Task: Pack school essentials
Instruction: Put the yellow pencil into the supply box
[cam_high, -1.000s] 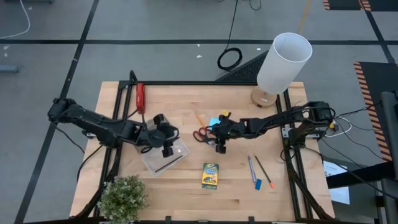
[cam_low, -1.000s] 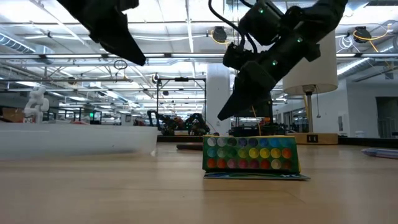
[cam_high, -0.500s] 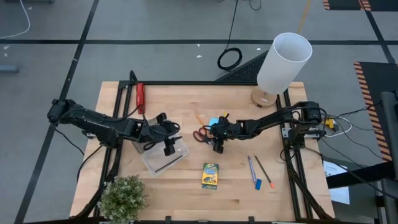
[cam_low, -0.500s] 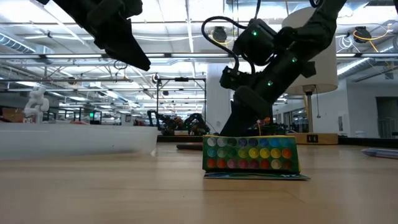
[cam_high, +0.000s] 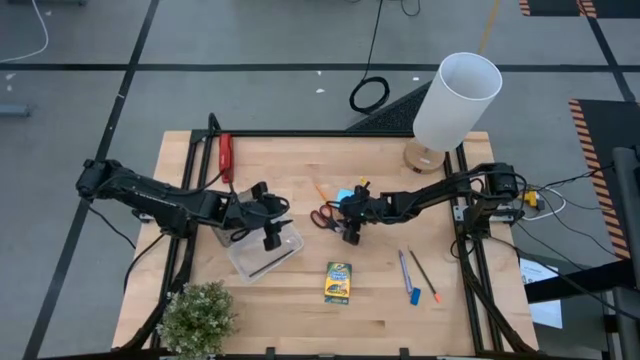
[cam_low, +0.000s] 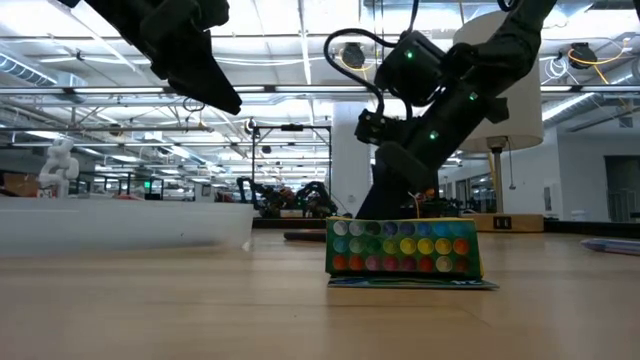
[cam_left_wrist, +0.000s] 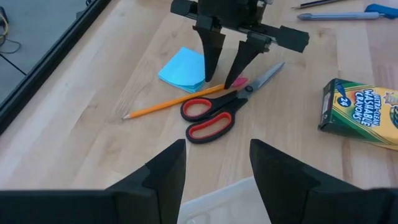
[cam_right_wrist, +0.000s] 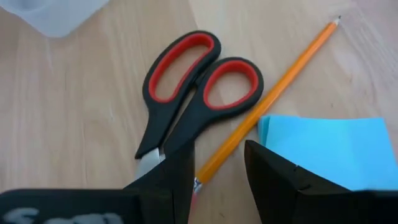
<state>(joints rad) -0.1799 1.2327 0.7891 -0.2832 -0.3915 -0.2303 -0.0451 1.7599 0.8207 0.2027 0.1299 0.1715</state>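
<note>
Worktop seen from above. Left gripper (cam_high: 268, 228) hovers with fingers apart over a clear case (cam_high: 266, 253) near the left edge. At the middle, the right gripper (cam_left_wrist: 222, 73) — fingers apart — straddles the orange pencil (cam_left_wrist: 171, 103), tips down beside red-handled scissors (cam_left_wrist: 214, 114) and a blue notepad (cam_left_wrist: 184, 67). The crayon box (cam_high: 339, 282) lies nearer the front edge.

Two black jointed arms w/ black cables looped alongside. Right gripper (cam_left_wrist: 224, 79): matte black tapered fingers under a flat crossbar. Left gripper (cam_left_wrist: 211, 177): broad dark wedge fingers. Green LEDs glow on right arm's housing.
</note>
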